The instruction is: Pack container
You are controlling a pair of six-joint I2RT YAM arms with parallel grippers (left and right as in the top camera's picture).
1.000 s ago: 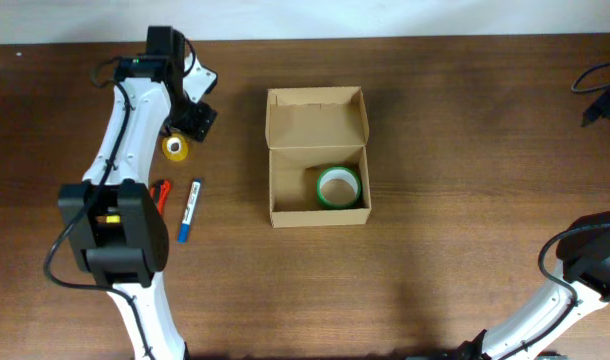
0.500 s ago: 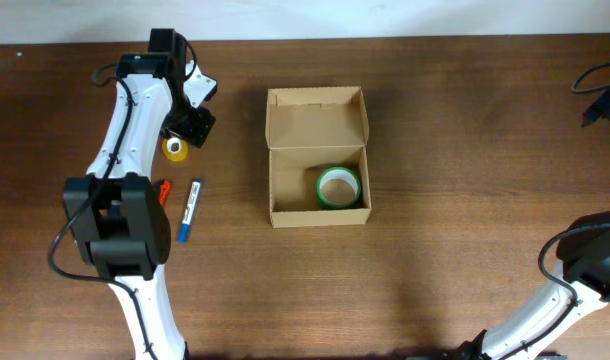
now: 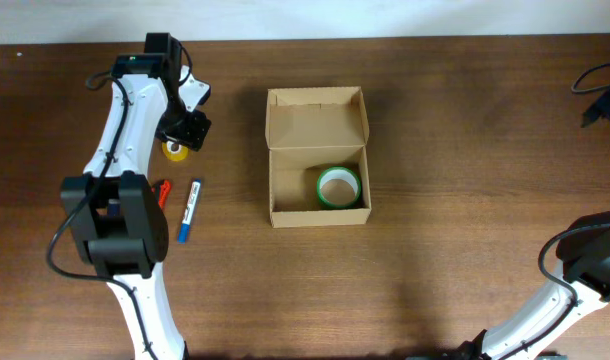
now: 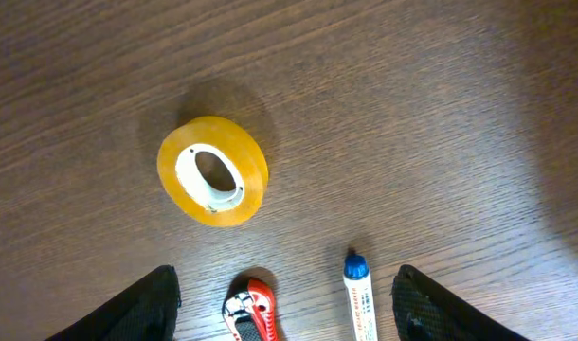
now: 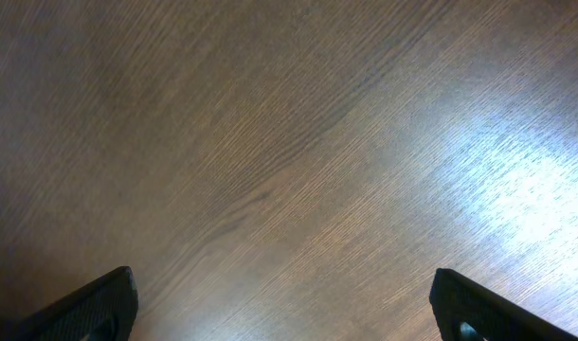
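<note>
The tan cardboard container (image 3: 285, 170) stands open at the table's middle, flap lid folded back, with a green tape roll (image 3: 338, 186) inside at the right. A yellow tape roll (image 3: 174, 150) lies on the table left of it, and shows in the left wrist view (image 4: 211, 170). My left gripper (image 3: 185, 128) is open and empty just above that roll (image 4: 284, 308). A red utility knife (image 4: 253, 313) and a blue-capped marker (image 4: 361, 301) lie between its fingers in the wrist view. My right gripper (image 5: 284, 308) is open over bare wood.
The red knife (image 3: 162, 191) and the blue marker (image 3: 190, 210) lie side by side left of the container, below the yellow roll. The right arm's base (image 3: 595, 260) is at the bottom edge, right of the middle. A black cable (image 3: 597, 80) sits at the far right.
My left gripper has shifted slightly left and toward the yellow tape roll. The container, the rolls and the right arm have not moved.
</note>
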